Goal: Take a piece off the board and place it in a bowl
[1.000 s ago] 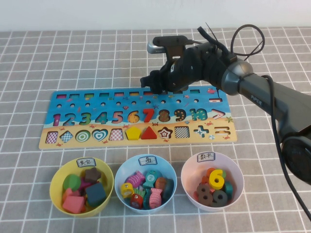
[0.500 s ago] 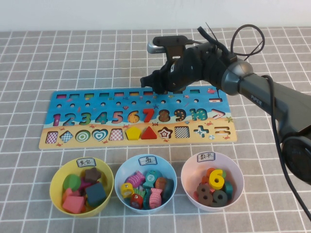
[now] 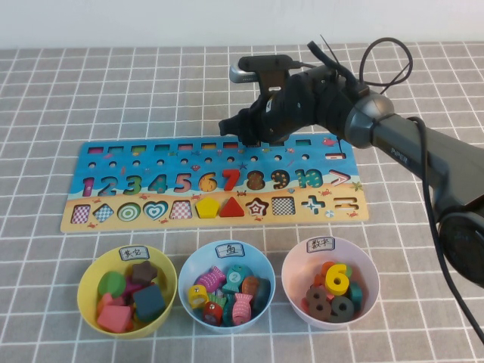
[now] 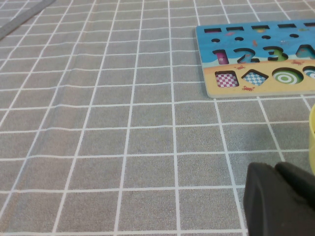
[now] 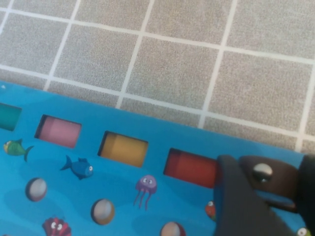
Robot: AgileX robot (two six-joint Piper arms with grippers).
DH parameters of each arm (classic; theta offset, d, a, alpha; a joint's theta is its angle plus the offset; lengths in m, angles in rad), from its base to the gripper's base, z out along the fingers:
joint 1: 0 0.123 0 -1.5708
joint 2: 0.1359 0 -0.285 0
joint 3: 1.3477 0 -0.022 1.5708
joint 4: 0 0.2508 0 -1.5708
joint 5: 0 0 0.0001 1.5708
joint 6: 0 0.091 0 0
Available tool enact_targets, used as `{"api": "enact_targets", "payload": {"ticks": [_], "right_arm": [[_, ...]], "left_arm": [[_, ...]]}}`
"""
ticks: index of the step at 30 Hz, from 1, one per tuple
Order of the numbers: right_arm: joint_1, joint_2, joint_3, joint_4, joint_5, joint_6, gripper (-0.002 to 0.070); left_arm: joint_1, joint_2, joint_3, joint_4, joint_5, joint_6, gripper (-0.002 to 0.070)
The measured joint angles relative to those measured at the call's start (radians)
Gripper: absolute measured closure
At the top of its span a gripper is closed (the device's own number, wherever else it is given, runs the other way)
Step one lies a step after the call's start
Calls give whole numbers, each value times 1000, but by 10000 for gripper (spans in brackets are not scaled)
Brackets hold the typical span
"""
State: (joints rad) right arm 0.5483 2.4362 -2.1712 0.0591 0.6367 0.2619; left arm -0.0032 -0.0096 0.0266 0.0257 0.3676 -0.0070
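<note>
On the left side of the table, the left gripper [image 4: 278,199] is seen only in the left wrist view, as a dark shape low over the grey checked cloth [image 3: 45,98]; its fingers are closed. Near it, the left end of the board [image 4: 256,86] is visible.

In the high view, the board [image 3: 113,221] is laid across the middle of the cloth, blue above and sandy below, with the coloured numbers in one row and the shapes in the row under it. The red 7 [image 3: 231,180] is seen standing out among the numbers.

In front of the board, three bowls are placed in a row: the yellow bowl [image 3: 88,302] on the left, the light blue bowl [image 3: 187,266] with a white label in the middle, and the pale pink bowl [image 3: 292,266] on the right. Each one is filled with coloured pieces.

Further right, the right gripper [image 3: 243,134] is held down at the far edge of the board, above the 7. In the right wrist view, the small dark piece [image 5: 268,176] with its pale round mark is found between the two fingers [image 5: 241,201], at the upper row of rectangular slots beside a red slot [image 5: 189,167]. The fingers are set closely around the piece and appear to touch it, so the gripper is only partly closed, on the piece.
</note>
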Motion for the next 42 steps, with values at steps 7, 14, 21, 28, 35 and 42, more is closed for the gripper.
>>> {"api": "enact_targets", "payload": {"ticks": [7,14,21,28,35,42], "right_arm": [[0,0,0,-2,0,0,454],[0,0,0,-2,2,0,457],[0,-12,0,-9,17,0,463],[0,-43,0,-31,17,0,467],[0,-49,0,-35,61,0,471],[0,-118,2,-34,135,0,472]], "left_arm": [[0,0,0,0,0,0,680],[0,0,0,0,0,0,680],[0,0,0,0,0,0,680],[0,0,0,0,0,0,680],[0,0,0,0,0,0,680],[0,0,0,0,0,0,680]]}}
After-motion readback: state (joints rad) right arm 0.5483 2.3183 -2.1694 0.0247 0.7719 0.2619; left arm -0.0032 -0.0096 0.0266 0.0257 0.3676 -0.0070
